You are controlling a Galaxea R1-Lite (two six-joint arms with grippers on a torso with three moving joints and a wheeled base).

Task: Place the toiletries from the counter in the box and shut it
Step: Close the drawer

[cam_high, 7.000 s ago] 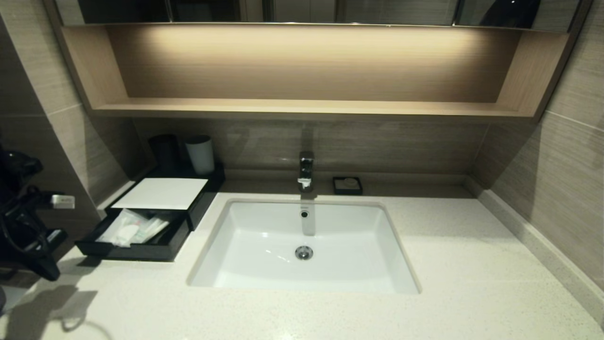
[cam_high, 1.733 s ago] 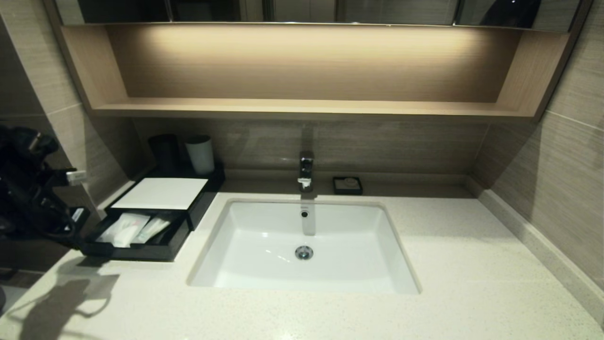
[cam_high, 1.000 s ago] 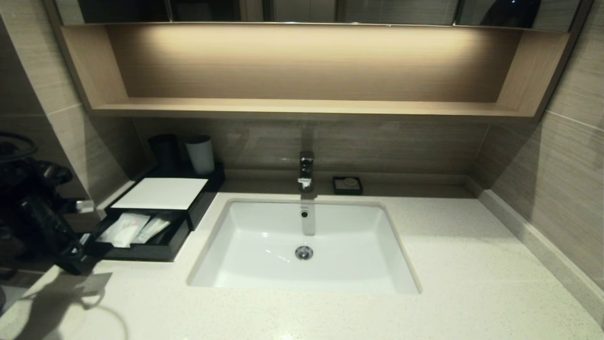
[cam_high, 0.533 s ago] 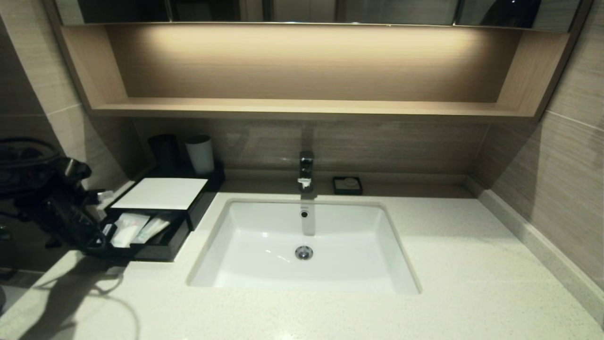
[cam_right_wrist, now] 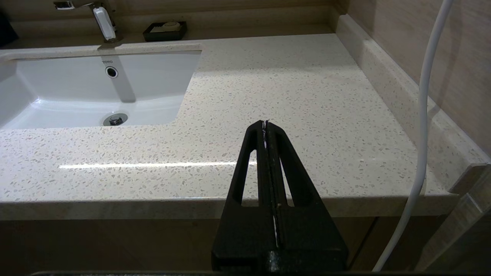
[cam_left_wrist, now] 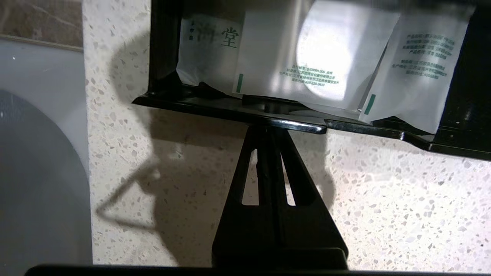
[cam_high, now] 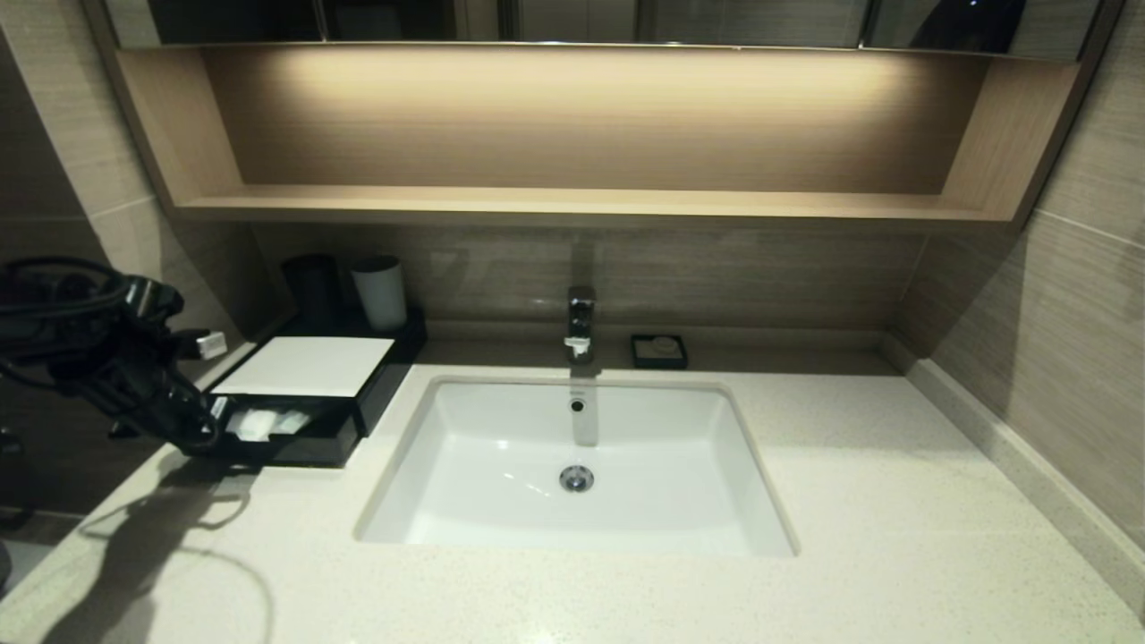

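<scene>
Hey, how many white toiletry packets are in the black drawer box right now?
3 in the left wrist view, side by side in the black drawer box: one by the sink-side wall, a middle one, a third at the other end. More may be hidden behind.

Speckled beige stone counter (cam_high: pixel 894 501) with a white rectangular undermount sink (cam_high: pixel 501 501), chrome drain (cam_high: pixel 577 478) at centre. Chrome faucet (cam_high: pixel 580 324) on the back ledge, black soap dish (cam_high: pixel 659 351) just beside it. Walls in grey-brown horizontal-grain tile (cam_high: pixel 1082 340). Open wooden shelf niche (cam_high: pixel 572 134) above, lit warm from its top edge; mirror strip (cam_high: pixel 572 18) over it. Dark cup (cam_high: pixel 311 284) and white cup (cam_high: pixel 379 292) in the back left corner.
</scene>
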